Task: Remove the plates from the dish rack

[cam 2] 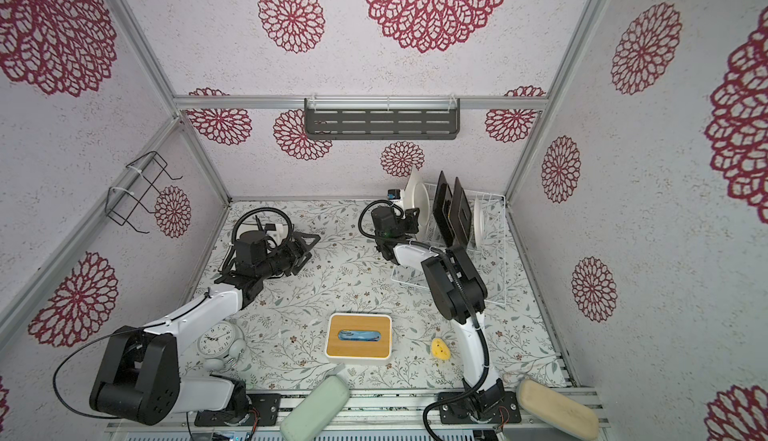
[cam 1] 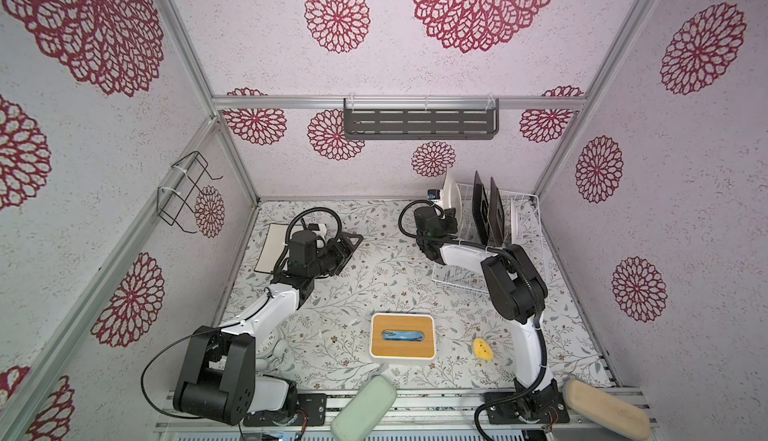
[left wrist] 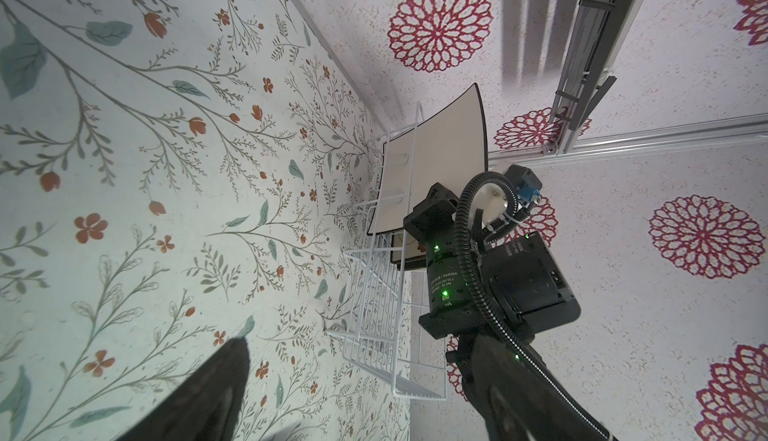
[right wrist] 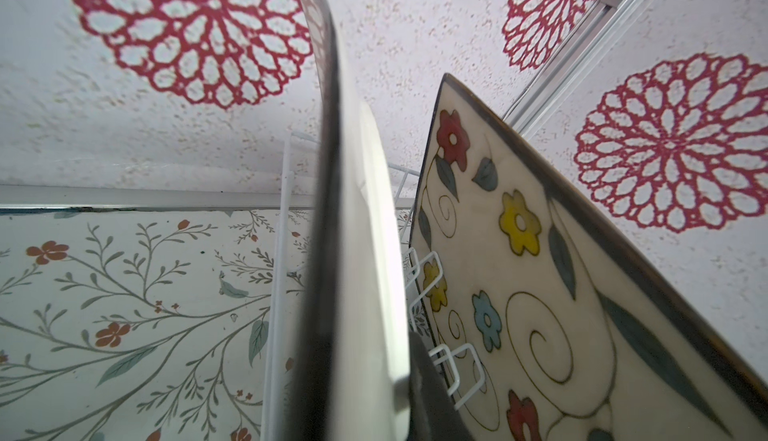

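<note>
White wire dish rack (cam 1: 455,281), four plates (cam 1: 482,214) upright inside; cream square plate (cam 1: 275,247) flat, well apart

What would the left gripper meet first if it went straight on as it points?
Probably the near end of the white wire dish rack, across bare floral table. The right arm's black wrist lies close to that line, so depth leaves doubt.

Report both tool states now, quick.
Left tool: open, empty.
Right tool: astride the edge of an upright plate in the rack; whether it grips cannot be told.
</note>
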Available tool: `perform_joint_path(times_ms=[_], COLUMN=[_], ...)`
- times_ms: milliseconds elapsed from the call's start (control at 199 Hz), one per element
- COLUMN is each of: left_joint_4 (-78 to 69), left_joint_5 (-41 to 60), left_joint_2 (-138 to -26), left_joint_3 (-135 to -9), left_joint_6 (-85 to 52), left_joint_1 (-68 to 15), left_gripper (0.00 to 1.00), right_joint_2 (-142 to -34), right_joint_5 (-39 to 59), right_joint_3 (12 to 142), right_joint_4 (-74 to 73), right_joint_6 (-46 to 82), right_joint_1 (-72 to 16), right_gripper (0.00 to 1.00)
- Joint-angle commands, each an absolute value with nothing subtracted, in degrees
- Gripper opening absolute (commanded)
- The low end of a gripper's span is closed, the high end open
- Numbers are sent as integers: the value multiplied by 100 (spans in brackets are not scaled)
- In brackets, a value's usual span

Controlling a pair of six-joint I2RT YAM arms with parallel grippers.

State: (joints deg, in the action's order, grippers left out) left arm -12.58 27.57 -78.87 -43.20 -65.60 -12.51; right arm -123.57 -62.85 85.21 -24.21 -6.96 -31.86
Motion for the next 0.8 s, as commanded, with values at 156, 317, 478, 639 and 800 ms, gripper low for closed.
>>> perform_joint_path(times_ms=[156, 317, 478, 639, 800], left_joint_4=[-1308, -1311, -1318, -1316, -1294], left_joint_5=[2692, 2689, 2689, 2672, 2672], left_joint_2=[-7673, -7673, -7673, -7639, -7621], left_joint_3=[-4335, -4308, -4290, -4272, -4263], left_joint_6=[-6481, -6484, -6495, -6480, -6481], left_joint_1=[-1310, -1310, -1310, -1310, -1310], left_gripper=[88, 88, 88, 88, 88], right_joint_2=[-12382, -12397, -12401, -12419, -12395], right_joint_5=[-6552, -6637, -6689, -6710, -6697], right_joint_3=[8440, 8374, 8327, 8315, 8302], right_joint_4=[-3197, -3437, -3691, -3831, -3845], right_joint_6=[-1226, -1445, -1635, -1801, -1811], right_joint_1=[-3182, -3190, -3208, -3217, -3217], right_gripper=[19, 16, 16, 12, 9])
